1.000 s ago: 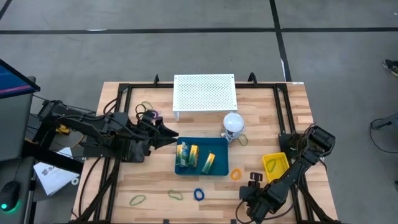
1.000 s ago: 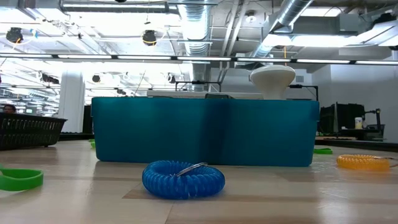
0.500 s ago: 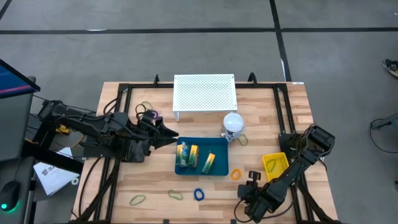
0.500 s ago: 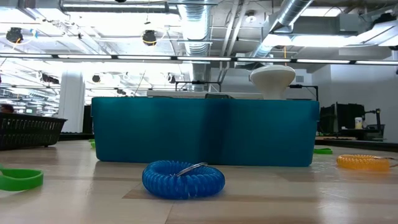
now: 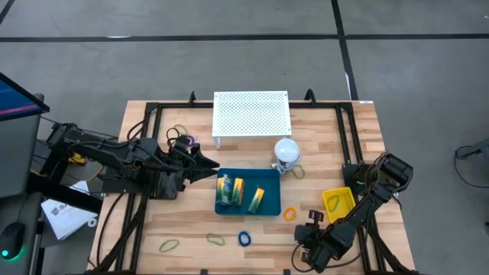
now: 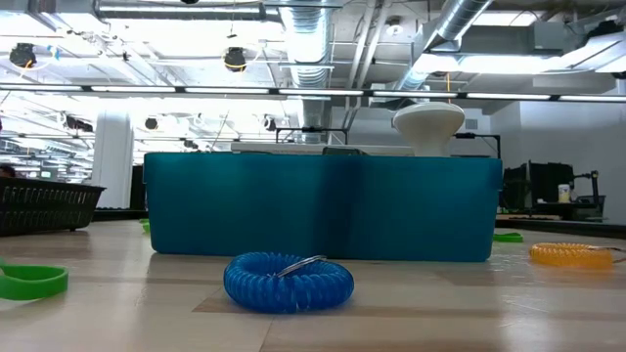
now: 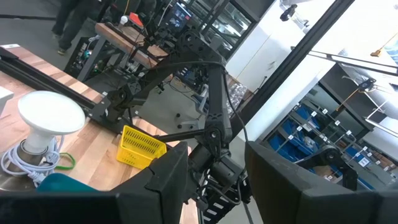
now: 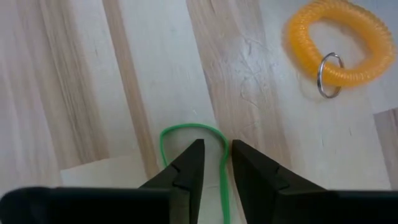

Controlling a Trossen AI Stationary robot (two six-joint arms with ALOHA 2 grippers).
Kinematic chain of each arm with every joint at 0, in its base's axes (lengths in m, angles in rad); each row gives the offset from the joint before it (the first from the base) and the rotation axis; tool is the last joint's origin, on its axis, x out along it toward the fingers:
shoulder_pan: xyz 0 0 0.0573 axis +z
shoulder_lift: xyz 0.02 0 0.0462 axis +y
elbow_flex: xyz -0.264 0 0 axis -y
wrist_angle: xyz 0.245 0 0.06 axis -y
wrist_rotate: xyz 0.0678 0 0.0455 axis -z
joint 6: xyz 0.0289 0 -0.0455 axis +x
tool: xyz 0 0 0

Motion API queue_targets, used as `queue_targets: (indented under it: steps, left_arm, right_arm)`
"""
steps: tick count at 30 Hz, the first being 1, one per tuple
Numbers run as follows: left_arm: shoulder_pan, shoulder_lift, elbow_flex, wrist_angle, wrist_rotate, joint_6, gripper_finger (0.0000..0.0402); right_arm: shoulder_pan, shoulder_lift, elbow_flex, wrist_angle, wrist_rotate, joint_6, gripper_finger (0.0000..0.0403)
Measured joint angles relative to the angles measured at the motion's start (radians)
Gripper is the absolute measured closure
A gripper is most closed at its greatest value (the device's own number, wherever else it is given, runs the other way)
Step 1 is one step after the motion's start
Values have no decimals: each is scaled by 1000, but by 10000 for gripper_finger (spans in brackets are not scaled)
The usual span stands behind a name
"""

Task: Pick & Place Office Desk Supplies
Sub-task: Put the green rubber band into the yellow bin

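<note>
1. Your right hand (image 8: 214, 163) is low over the table (image 5: 321, 145) at its front right corner. Its two fingers (image 8: 186, 165) stand close together on either side of a thin green loop (image 8: 189, 129) that lies flat on the wood. The strand runs through the narrow gap between the tips, but you cannot tell whether they are clamped on it.
2. Just beyond that loop lies an orange coil loop (image 8: 339, 43) with a metal key ring on it, apart from the fingers.
3. Your left hand (image 5: 208, 162) waits at the left of the table, its tips at the rear left corner of the blue tray (image 5: 269, 211). From its wrist view the fingers (image 7: 168, 180) stand apart with nothing between them, so it is released.
4. The tray sits mid-table and holds three yellow-green packets.
5. In front of the tray a blue coil loop (image 5: 244, 238) lies on the wood; a green loop (image 5: 169, 245) lies further left, near the front edge.
6. A yellow basket (image 5: 338, 201) stands to the right of the tray, near the right arm.
7. Behind the tray are the white ball-shaped object (image 5: 286, 151) and the white perforated board (image 5: 252, 114).
</note>
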Motion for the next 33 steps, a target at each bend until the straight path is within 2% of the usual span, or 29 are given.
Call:
queue_targets:
  steps: [5,12,17,27,31,33]
  left_arm:
    - [0,0,0,0,0,0,247]
    - [0,0,0,0,0,0,247]
    - [0,0,0,0,0,0,247]
    - [0,0,0,0,1,5,247]
    - [0,0,0,0,1,6,247]
    - [0,0,0,0,1,6,247]
  right_arm:
    - [-21,0,0,10,-14,-10,343]
    - [-40,0,-1,26,-39,2,398]
    - [-42,3,12,13,-48,74,400]
    - [-28,1,125,-83,-18,79,402]
    - [-28,0,211,-181,-16,89,402]
    - [-28,0,254,-259,-12,145,403]
